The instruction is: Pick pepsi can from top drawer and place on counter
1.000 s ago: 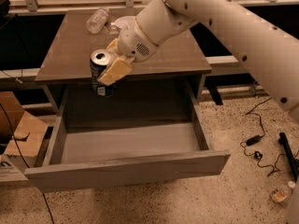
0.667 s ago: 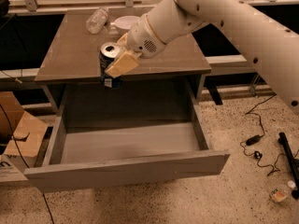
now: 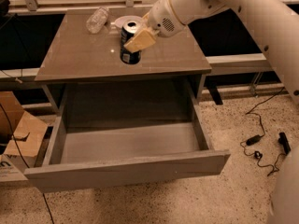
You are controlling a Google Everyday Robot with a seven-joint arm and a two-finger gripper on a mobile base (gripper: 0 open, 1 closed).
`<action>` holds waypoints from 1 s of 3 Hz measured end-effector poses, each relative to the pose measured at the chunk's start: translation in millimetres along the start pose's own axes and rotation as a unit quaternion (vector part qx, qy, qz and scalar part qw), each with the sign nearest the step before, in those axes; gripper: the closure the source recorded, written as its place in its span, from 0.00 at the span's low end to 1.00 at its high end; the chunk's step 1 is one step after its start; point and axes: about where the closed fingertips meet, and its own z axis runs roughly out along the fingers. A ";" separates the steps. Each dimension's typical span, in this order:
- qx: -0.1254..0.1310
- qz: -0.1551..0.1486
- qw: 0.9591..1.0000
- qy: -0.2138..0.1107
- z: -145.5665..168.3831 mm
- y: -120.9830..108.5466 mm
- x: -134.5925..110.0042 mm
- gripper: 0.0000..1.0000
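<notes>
The pepsi can (image 3: 129,43), dark blue with a silver top, is upright over the middle of the counter (image 3: 74,55), its base at or just above the surface. My gripper (image 3: 136,40) is shut on the pepsi can, with a tan finger pad (image 3: 140,41) across its right side. The white arm reaches in from the upper right. The top drawer (image 3: 126,143) is pulled fully open below the counter and its grey floor is bare.
A clear plastic bottle (image 3: 96,20) lies at the counter's back left. A white bowl (image 3: 127,20) sits behind the can. A cardboard box (image 3: 18,134) stands left of the drawer. Black cables (image 3: 261,143) lie on the speckled floor at right.
My gripper has carried the pepsi can from above the counter's front edge further back, over the middle of the counter, and raised it slightly.
</notes>
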 end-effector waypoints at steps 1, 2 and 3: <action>0.019 0.022 1.000 0.003 -17.0 -35.0 16.7 1.00; 0.029 0.047 0.998 0.018 -27.2 -59.4 40.7 0.81; 0.031 0.074 0.997 0.021 -29.2 -75.6 69.9 0.57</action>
